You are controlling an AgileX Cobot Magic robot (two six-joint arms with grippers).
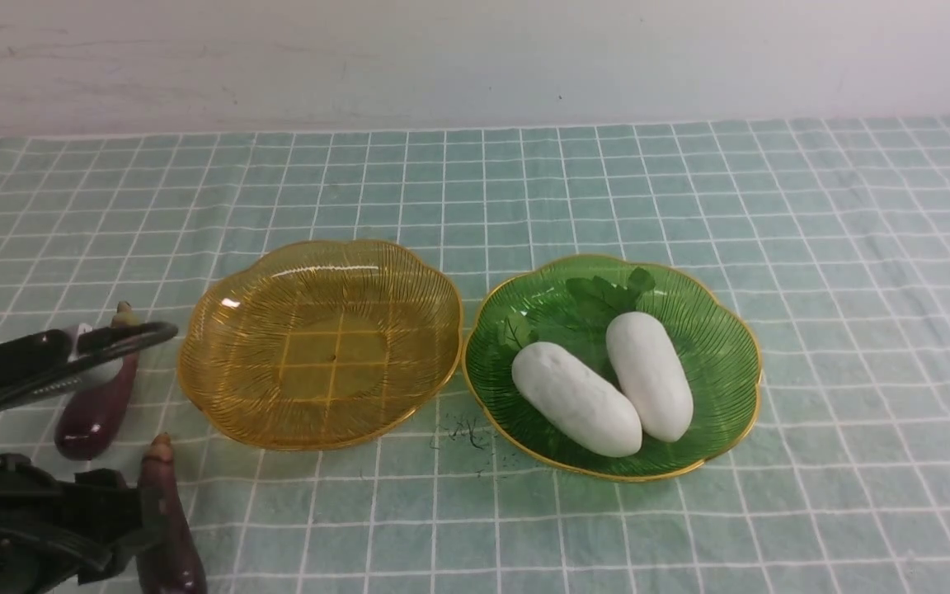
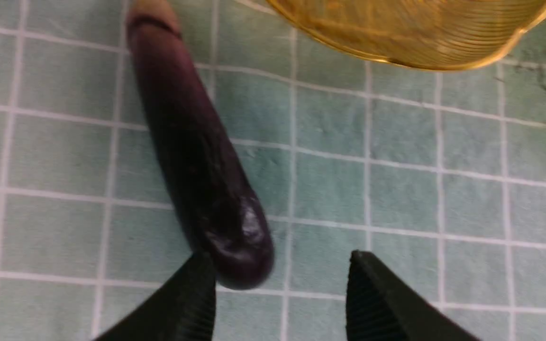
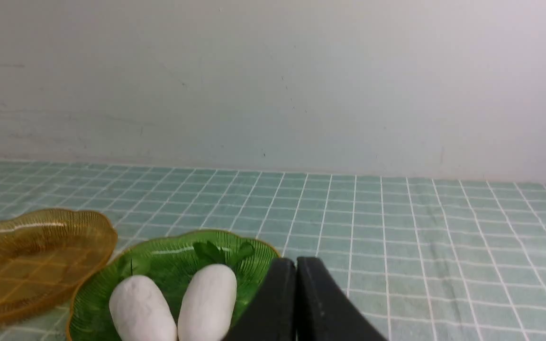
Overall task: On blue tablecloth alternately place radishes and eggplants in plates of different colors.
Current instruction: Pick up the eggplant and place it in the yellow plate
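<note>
Radishes (image 1: 578, 410) fill the green plate (image 1: 726, 338), so my left hand (image 2: 280, 258), spread wide, lines up on this eggplant's (image 2: 192, 156) end, bound for the amber plate (image 1: 228, 330); right hand (image 3: 295, 267) clenched, empty.

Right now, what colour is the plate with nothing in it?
The empty plate is amber-yellow, clearest in the front view.

The left plate (image 1: 219, 388) and right plate (image 1: 722, 363) are set side by side on the tablecloth (image 1: 772, 206). The left radish (image 1: 576, 410) and right radish (image 1: 649, 375) are laid together in the right plate. The far eggplant (image 1: 96, 412) is seen at 9 o'clock of the left plate, the near eggplant (image 1: 170, 528) at 7 o'clock.
</note>
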